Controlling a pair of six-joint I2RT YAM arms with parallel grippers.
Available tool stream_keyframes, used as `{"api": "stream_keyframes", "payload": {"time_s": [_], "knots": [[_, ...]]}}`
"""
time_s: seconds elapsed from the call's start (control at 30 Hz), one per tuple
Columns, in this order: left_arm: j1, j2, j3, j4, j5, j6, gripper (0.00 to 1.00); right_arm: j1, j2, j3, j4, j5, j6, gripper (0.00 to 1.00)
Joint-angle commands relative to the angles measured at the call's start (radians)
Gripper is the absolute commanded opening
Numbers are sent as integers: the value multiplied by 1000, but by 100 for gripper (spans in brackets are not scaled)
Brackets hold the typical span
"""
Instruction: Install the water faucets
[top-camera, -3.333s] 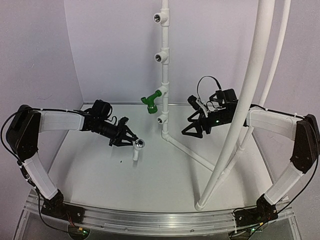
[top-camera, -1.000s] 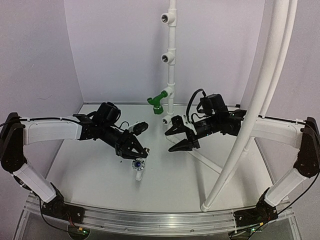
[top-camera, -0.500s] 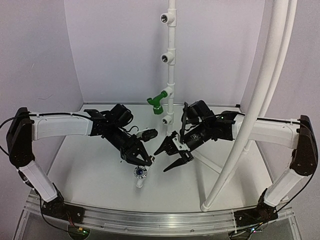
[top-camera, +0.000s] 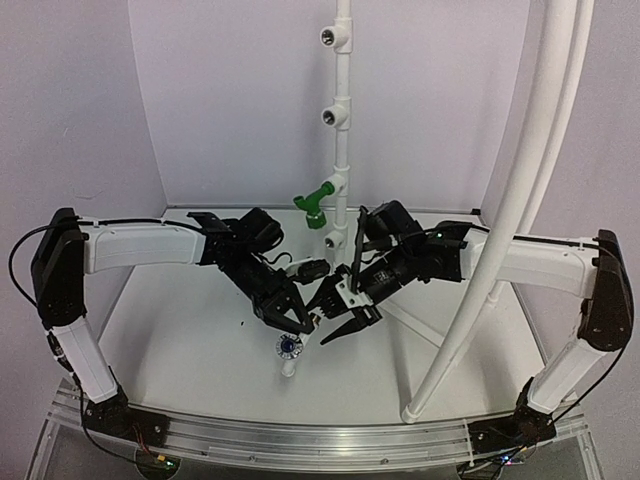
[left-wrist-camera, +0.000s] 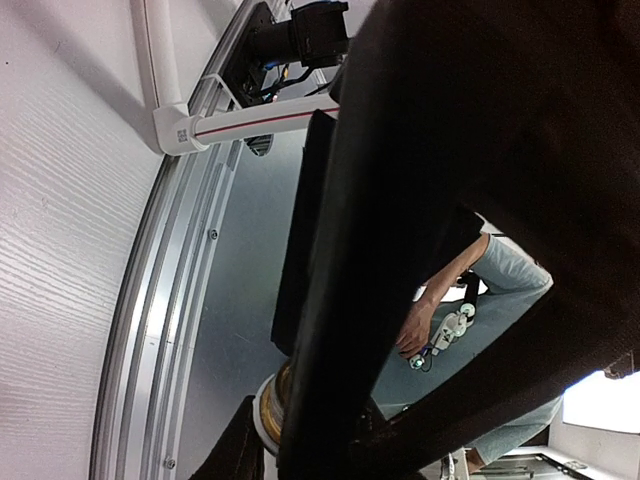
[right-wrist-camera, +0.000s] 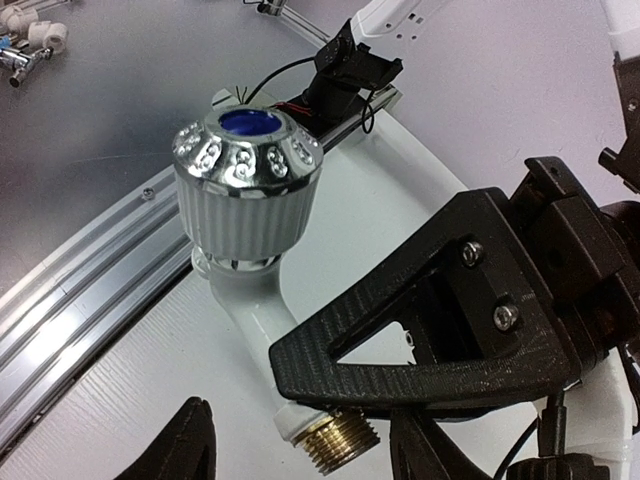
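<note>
- Two tools meet low over the front middle of the table (top-camera: 190, 340). The left tool (top-camera: 293, 322) is clamped across the body of the white faucet (right-wrist-camera: 250, 215) and holds it clear of the surface.
- The right tool (top-camera: 336, 318) has its fingers apart, one on each side of the faucet's brass thread (right-wrist-camera: 337, 450), and does not appear to touch it.
- This looks like a hand-over. The right tool would do best to close on the white collar just above the brass, leaving the thread bare so it can enter an outlet.
- The left tool should let go only once the other grip is firm, or the faucet may swing or drop.
- A square grip, with the thread in line with the wrist, should make the turning-in easier. The nearest free outlet (top-camera: 333, 241) sits low on the upright pipe (top-camera: 343, 120).
- The white faucet has a bent plastic body and a ribbed knob (right-wrist-camera: 247, 160) with a shiny studded crown and a blue cap. Its threaded end is short and brass.
- The green faucet (top-camera: 316, 196) already sits in a tee on that pipe, just above the free outlet.
</note>
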Motion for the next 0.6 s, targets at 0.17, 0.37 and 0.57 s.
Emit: {"api": "stream_keyframes", "payload": {"time_s": [0.17,0.37,0.57], "knots": [[-20,31,108,-89,8,88,5,23,24,34,-37,10,-59,44],[-24,33,117,-96,-8,91,6,31,32,38,-60,12,-65,35],[-26,32,112,-109,-29,97,17,31,22,46,-68,14,-55,14]]}}
